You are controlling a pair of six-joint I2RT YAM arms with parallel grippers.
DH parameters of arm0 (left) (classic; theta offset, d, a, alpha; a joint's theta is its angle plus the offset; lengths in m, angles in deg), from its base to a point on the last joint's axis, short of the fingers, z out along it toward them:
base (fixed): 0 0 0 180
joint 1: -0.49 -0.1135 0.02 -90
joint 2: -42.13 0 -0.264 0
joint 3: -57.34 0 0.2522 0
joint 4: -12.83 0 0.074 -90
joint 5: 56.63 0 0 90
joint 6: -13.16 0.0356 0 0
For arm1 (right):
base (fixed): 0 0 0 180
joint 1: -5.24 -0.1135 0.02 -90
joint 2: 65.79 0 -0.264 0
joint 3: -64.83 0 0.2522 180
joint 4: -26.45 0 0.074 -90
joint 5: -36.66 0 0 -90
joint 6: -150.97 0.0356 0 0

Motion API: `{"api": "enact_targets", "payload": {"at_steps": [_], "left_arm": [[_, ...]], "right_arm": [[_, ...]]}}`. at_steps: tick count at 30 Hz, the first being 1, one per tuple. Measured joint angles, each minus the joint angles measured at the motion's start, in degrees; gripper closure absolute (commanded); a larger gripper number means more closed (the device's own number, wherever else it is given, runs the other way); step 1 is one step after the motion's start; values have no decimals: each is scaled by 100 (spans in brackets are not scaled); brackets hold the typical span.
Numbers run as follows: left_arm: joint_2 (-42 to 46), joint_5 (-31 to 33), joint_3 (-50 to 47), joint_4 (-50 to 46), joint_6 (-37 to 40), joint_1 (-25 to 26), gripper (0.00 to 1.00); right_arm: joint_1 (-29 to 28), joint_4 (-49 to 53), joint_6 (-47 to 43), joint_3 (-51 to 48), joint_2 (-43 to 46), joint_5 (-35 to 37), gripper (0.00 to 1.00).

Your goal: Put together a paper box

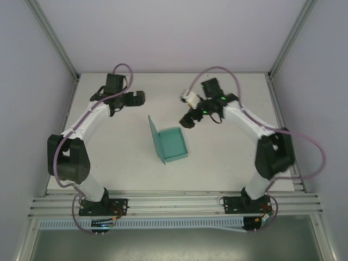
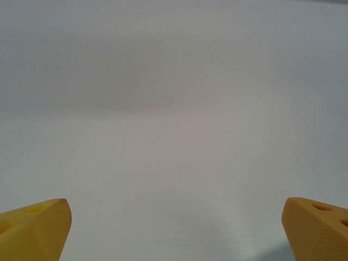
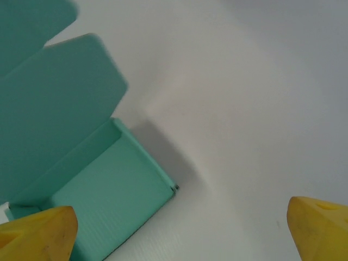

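Assembly looks nearly done, we judge: only the lid is left to close. Our left gripper (image 1: 138, 98) hangs wide open and empty, well apart from the box (image 1: 174, 144) at mid-table. The box's long axis runs near-to-far, its mouth faces up, and its lid stands upright along the left edge. Our right gripper (image 1: 187, 110), also wide open and empty, hovers near; next we must fold the lid rightward.

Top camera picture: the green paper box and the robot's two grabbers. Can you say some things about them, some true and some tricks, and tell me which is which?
1. The teal-green card paper box sits on the white table between the two arms. True.
2. The box's lid is folded shut. False: it stands up open on one side.
3. The right gripper is squeezing the box. False: its jaws are wide open, gripping nothing.
4. The left gripper is open and empty. True.
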Motion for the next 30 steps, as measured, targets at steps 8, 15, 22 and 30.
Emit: {"api": "enact_targets", "payload": {"at_steps": [8,15,22,30], "left_arm": [[262,151,-1069,-87,-636,-184,2],[807,262,-1416,-24,-678,-168,2],[1257,590,-1543,-76,-704,-168,1],[1908,789,-1543,-76,-717,-168,2]], "right_arm": [[-634,2146,-2179,2592,-2492,516,4],[-848,2452,-2409,3342,-3303,903,41],[-970,2192,-1814,3123,-3359,1161,90],[-966,898,98,1582,-2448,1910,100]]}}
